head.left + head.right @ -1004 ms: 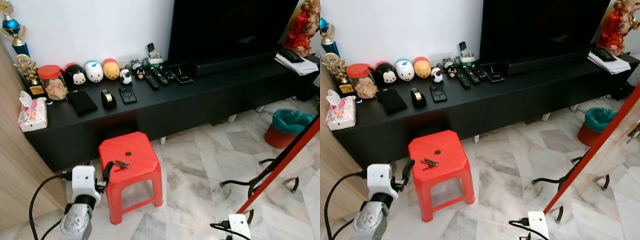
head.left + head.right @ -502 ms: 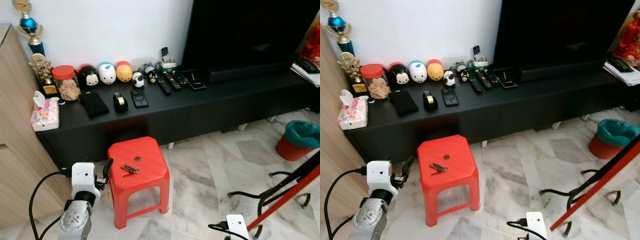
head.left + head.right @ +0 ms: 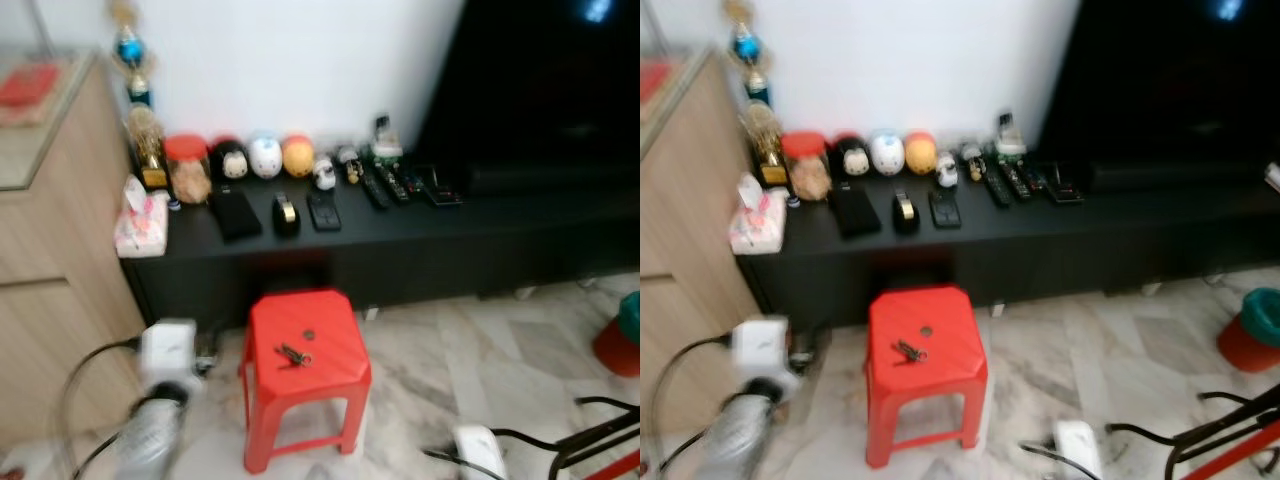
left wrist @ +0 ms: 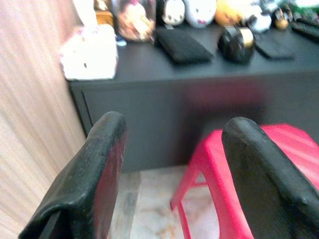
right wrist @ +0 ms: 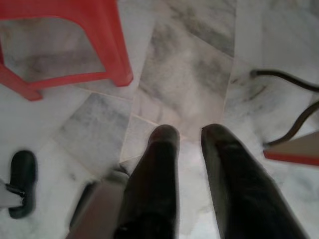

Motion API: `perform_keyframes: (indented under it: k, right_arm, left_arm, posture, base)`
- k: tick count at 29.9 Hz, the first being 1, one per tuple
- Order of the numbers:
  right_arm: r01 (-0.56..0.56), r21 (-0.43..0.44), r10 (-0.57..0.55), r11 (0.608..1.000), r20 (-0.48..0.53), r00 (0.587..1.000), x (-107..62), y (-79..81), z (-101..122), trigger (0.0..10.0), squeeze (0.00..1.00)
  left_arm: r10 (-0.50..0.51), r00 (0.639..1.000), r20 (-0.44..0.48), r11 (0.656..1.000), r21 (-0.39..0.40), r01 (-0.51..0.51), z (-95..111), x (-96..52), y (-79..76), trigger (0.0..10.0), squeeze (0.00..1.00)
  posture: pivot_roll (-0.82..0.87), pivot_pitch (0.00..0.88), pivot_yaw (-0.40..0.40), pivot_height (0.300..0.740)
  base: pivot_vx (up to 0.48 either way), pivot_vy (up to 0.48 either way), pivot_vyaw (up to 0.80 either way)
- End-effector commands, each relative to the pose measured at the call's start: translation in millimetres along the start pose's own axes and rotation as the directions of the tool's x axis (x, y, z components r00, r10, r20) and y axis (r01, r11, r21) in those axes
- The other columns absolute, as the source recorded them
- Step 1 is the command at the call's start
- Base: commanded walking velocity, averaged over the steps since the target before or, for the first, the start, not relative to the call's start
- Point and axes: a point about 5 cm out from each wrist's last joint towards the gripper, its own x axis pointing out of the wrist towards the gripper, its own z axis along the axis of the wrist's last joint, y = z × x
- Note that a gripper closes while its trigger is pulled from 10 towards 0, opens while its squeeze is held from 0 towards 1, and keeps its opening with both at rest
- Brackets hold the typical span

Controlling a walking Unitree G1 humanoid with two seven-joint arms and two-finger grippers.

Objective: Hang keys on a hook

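A small bunch of keys (image 3: 295, 354) lies on top of a red plastic stool (image 3: 330, 375) on the marble floor, in front of a long black cabinet (image 3: 440, 235). My left gripper (image 4: 175, 123) is low beside the stool's left side, level with its seat and apart from the keys. It is open, its black fingers (image 4: 99, 164) wide apart with nothing between them. The left wrist (image 3: 166, 351) looks blurred in the eye views. My right gripper (image 5: 189, 132) hangs over the floor to the right of the stool, its fingers close together and holding nothing.
The black cabinet carries round toy figures (image 3: 265, 157), a tape roll, remotes (image 3: 385, 187), a jar and a tissue pack (image 3: 140, 212). A wooden cupboard (image 3: 50, 290) stands at the left. A red bin (image 3: 1252, 340) and black stand legs (image 3: 590, 440) are at the right.
The whole picture has shifted and blurred, so the camera has moved: more of the wooden cupboard shows at the left. The keys stay on the stool, with the left gripper still beside it.
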Motion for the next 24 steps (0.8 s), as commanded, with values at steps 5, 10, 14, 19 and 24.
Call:
perform_keyframes:
  k: [5, 10, 14, 19, 24]
  right_arm:
    - [0.046, 0.005, -0.046, 0.999, -0.038, 0.998, -1.4, -18.2, -11.4, 10.0, 0.0]
    - [0.048, 0.012, -0.048, 0.999, -0.035, 0.998, -1.4, -18.0, -11.2, 10.0, 0.0]
    - [0.05, 0.016, -0.05, 0.999, -0.029, 0.998, -1.4, -17.6, -10.6, 10.0, 0.0]
    - [0.051, 0.02, -0.051, 0.998, -0.029, 0.998, -1.3, -17.3, -10.3, 10.0, 0.0]
    - [0.053, 0.016, -0.052, 0.998, -0.033, 0.998, -1.3, -17.0, -10.6, 10.0, 0.0]
  left_arm:
    - [-0.055, 0.998, 0.034, 0.998, -0.011, 0.056, 6.9, 6.9, -16.5, 10.0, 0.0]
    - [-0.068, 0.997, 0.029, 0.998, -0.015, 0.069, 5.7, 6.8, -17.5, 10.0, 0.0]
    - [-0.179, 0.983, 0.024, 0.983, -0.04, 0.18, 4.2, 2.6, -31.2, 10.0, 0.0]
    - [-0.199, 0.98, 0.013, 0.98, -0.023, 0.199, 2.4, -0.6, -34.4, 10.0, 0.0]
    - [-0.195, 0.981, 0.016, 0.98, -0.029, 0.196, 2.7, -0.7, -33.1, 10.0, 0.0]
  posture:
    - [0.07, 0.007, -0.111, 0.74]
    - [0.07, 0.014, -0.111, 0.74]
    - [0.07, 0.02, -0.109, 0.74]
    - [0.07, 0.025, -0.106, 0.74]
    - [0.07, 0.028, -0.107, 0.74]
  base:
    - [0.297, 0.0, 0.0]
    - [0.284, 0.0, 0.0]
    - [0.0, 0.0, 0.0]
    - [0.0, 0.0, 0.0]
    - [0.0, 0.0, 0.0]
